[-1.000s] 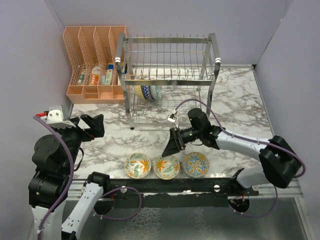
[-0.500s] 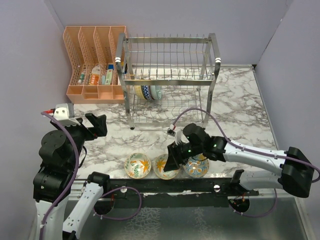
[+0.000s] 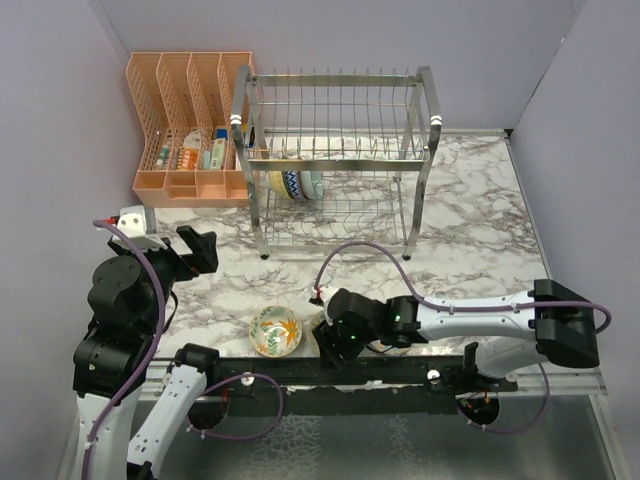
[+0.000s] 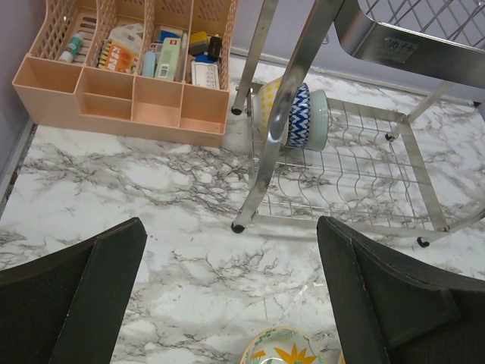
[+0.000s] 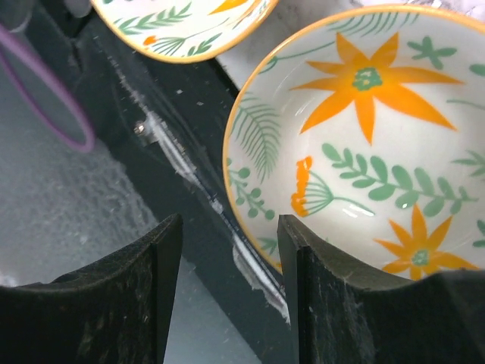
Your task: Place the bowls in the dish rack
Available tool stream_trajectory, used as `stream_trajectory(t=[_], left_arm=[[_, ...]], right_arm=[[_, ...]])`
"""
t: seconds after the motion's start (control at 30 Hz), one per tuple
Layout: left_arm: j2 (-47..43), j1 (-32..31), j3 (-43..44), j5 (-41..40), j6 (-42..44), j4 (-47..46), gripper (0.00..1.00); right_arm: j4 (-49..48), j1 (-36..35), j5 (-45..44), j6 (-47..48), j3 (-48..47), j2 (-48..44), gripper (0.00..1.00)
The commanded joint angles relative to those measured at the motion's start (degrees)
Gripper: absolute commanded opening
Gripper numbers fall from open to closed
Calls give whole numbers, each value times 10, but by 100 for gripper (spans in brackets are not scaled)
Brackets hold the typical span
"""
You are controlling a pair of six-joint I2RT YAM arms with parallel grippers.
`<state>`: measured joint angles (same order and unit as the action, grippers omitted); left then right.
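In the last second the right arm has been dropping from in front of the dish rack to the near edge of the worktop. Its right fingers are now hanging spread over the orange-flower bowl. One finger is sitting above the inside and the other outside, with the rim lying between them, not yet pinched. I judge this is setting up the pick of a fourth bowl. Three bowls are already standing on edge in the rack's lower tier, well beyond the fingers.

The yellow-flower bowl is waiting just past the outer finger. The blue-patterned bowl seen a moment ago is now lying hidden under the arm. A black rail is running beneath the outer finger, close against the rim, and is likely leaving little room to close. The left fingers are hanging spread and empty, facing the rack's post, with the peach organizer beyond.
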<state>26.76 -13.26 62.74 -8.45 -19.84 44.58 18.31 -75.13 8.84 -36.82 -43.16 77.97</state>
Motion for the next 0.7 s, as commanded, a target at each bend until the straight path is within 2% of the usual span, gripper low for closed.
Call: stream_trajectory(t=[0.0,0.17,0.27,0.4,0.53,0.67], left_arm=[[-11,-3,-7,-11,-4,-11,99],[-12,-3,-8,-16,2,-6,99],[-15,-3,-10,-20,5,-4,99],[-20,-3,-10,-25,6,-1,99],[-24,-3,-10,-26,6,0,99],[-26,-3,-9,-26,7,0,99]], right_arm=[[16,-29,-107,2,-27,32,53],[27,-41,-156,16,-46,71,52],[28,-45,-170,21,-53,83,46],[31,-50,-180,22,-53,87,32],[37,-54,-182,22,-54,84,4],[35,-57,-195,18,-56,75,1]])
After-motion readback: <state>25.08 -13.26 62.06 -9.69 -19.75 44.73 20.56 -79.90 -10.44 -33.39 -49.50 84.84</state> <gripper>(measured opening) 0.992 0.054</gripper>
